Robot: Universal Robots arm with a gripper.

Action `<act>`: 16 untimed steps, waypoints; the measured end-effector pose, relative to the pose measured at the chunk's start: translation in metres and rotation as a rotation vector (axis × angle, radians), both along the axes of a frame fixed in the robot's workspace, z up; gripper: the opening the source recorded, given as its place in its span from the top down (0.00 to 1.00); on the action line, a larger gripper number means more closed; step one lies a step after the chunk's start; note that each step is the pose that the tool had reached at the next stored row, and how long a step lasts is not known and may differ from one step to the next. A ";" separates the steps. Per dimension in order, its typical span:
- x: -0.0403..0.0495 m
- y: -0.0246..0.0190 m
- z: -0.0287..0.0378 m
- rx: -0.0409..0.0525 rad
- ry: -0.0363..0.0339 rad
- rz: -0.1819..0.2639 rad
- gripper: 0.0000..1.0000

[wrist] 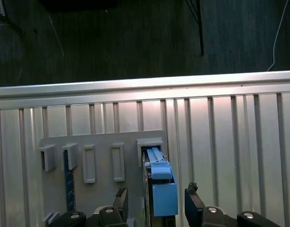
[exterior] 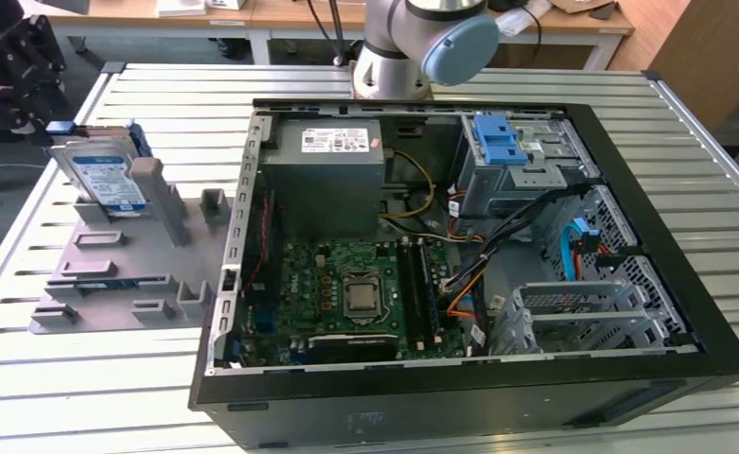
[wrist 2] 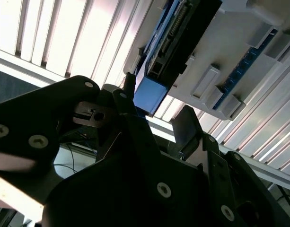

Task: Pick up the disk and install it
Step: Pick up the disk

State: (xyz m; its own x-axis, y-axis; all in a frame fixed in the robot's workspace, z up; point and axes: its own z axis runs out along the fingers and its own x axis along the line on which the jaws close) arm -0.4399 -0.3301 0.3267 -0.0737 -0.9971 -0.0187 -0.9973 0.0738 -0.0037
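Observation:
The disk (exterior: 107, 177), silver with a blue-and-white label and blue rails, stands on edge in a slot of the grey holder (exterior: 116, 284) at the exterior view's left, beside the open computer case (exterior: 470, 378). In the first wrist view the disk's blue rail end (wrist: 161, 187) lies between my two dark fingertips (wrist: 194, 196). My gripper (wrist: 156, 196) is open, with a gap on each side of the disk. The second wrist view shows the disk's connector edge (wrist 2: 182, 28) and blue tab beyond the open gripper (wrist 2: 156, 113).
Inside the case are a grey power supply (exterior: 325, 180), a green motherboard (exterior: 357, 293), a drive cage with a bright blue latch (exterior: 501, 147), and loose cables. The holder (wrist: 102, 146) has several other slots. The slatted table (exterior: 79, 397) ends just left of the holder, with dark floor beyond.

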 end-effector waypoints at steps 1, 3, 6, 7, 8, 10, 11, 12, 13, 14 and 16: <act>0.0000 0.0007 -0.0009 0.0000 0.0000 0.000 0.41; 0.0000 0.0017 -0.0029 -0.0001 0.0008 -0.002 0.41; 0.0000 0.0019 -0.0061 -0.0020 0.0008 -0.027 0.41; 0.0000 0.0020 -0.0074 -0.0021 0.0009 -0.035 0.41; 0.0000 0.0020 -0.0088 -0.0021 0.0008 -0.036 0.41; 0.0000 0.0021 -0.0116 -0.0021 0.0008 -0.036 0.41; 0.0000 0.0021 -0.0130 -0.0021 0.0009 -0.036 0.41; 0.0000 0.0021 -0.0142 -0.0021 0.0009 -0.036 0.41; 0.0000 0.0021 -0.0152 -0.0021 0.0008 -0.036 0.41; 0.0000 0.0021 -0.0155 -0.0022 0.0010 -0.036 0.43; -0.0001 0.0021 -0.0155 -0.0022 0.0013 -0.036 0.43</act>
